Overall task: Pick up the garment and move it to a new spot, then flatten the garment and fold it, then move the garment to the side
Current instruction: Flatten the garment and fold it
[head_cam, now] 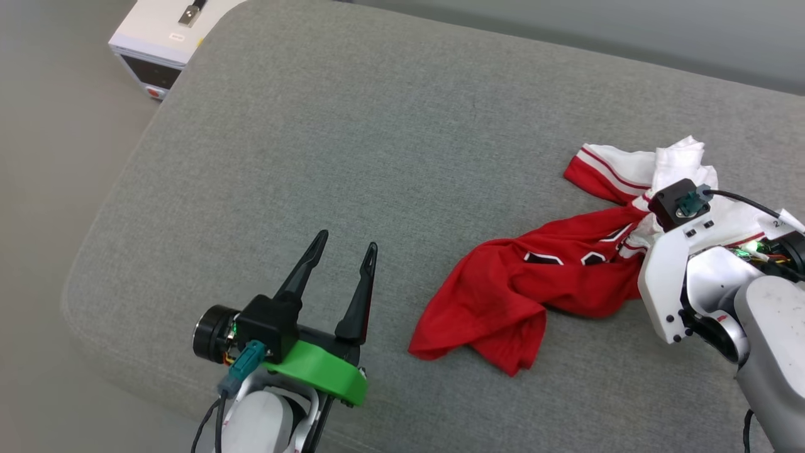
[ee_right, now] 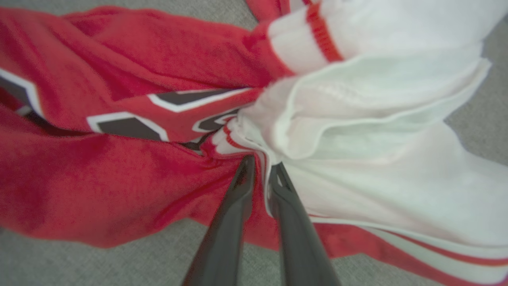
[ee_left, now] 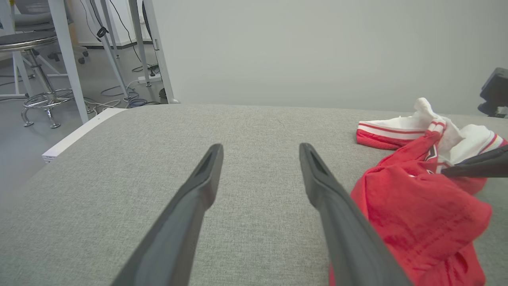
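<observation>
On the grey cushion [head_cam: 377, 157], the right claw [ee_right: 262, 163] pinches the crumpled garment [head_cam: 503, 296] while the left claw [head_cam: 348, 240] gapes wide, empty.

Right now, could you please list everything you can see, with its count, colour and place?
jersey shirt: one, red with white sleeves, crumpled on the cushion's right side.
cushion: one, grey fabric, under the shirt.
box device: one, white with a red button, beyond the cushion's far left corner.
stool: one, metal, on the floor, far left in the left wrist view.
cables: several, dark and pale, on the floor near the stool.
left hand: one, dark fingers, open over bare cushion.
right hand: one, dark fingers, shut on the jersey shirt.
</observation>
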Tool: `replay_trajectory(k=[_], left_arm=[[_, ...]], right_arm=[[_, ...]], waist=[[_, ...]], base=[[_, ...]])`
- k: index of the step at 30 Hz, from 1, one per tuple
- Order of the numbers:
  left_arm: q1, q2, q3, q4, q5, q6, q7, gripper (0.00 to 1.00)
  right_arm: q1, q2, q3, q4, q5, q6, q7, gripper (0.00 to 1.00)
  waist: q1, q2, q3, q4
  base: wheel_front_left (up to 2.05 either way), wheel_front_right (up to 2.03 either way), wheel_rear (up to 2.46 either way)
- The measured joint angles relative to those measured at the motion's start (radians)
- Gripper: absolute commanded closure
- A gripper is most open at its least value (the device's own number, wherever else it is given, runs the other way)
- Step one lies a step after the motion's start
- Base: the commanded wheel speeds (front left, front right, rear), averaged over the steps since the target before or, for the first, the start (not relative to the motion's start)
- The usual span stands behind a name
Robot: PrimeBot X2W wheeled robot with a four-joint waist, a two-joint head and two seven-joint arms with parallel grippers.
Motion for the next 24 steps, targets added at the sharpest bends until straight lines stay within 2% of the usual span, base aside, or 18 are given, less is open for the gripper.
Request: replay_trajectory(k=[4, 13, 16, 22, 23, 24], left_arm=[[0.002, 0.004, -0.001, 0.007, 0.000, 0.000, 0.000, 0.00], [0.003, 0.007, -0.005, 0.011, 0.000, 0.000, 0.000, 0.00], [0.003, 0.007, -0.008, 0.011, 0.000, 0.000, 0.000, 0.00], [0.002, 0.014, -0.017, 0.013, 0.000, 0.000, 0.000, 0.00], [0.002, 0.023, -0.022, 0.018, -0.001, 0.000, 0.000, 0.00], [0.002, 0.024, -0.022, 0.021, -0.001, 0.000, 0.000, 0.00]], right_arm=[[0.038, -0.017, -0.021, -0.034, 0.006, 0.000, -0.044, 1.00], [0.148, -0.106, -0.131, -0.132, 0.046, 0.000, -0.136, 1.00], [0.173, -0.165, -0.219, -0.103, 0.044, 0.000, -0.180, 1.00], [0.171, -0.204, -0.355, 0.046, 0.013, 0.000, -0.311, 1.00], [0.171, -0.185, -0.404, 0.142, -0.004, 0.000, -0.364, 0.96], [0.171, -0.169, -0.416, 0.168, -0.015, 0.000, -0.385, 0.29]], waist=[[0.0000, 0.0000, -0.023, -0.028], [0.0000, 0.0000, -0.084, -0.117], [0.0000, 0.0000, -0.099, -0.149], [0.0000, 0.0000, -0.088, -0.162], [0.0000, 0.0000, -0.082, -0.155], [0.0000, 0.0000, -0.080, -0.153]], base=[[0.00, 0.00, 0.00], [0.00, 0.00, 0.00], [0.00, 0.00, 0.00], [0.00, 0.00, 0.00], [0.00, 0.00, 0.00], [0.00, 0.00, 0.00]])
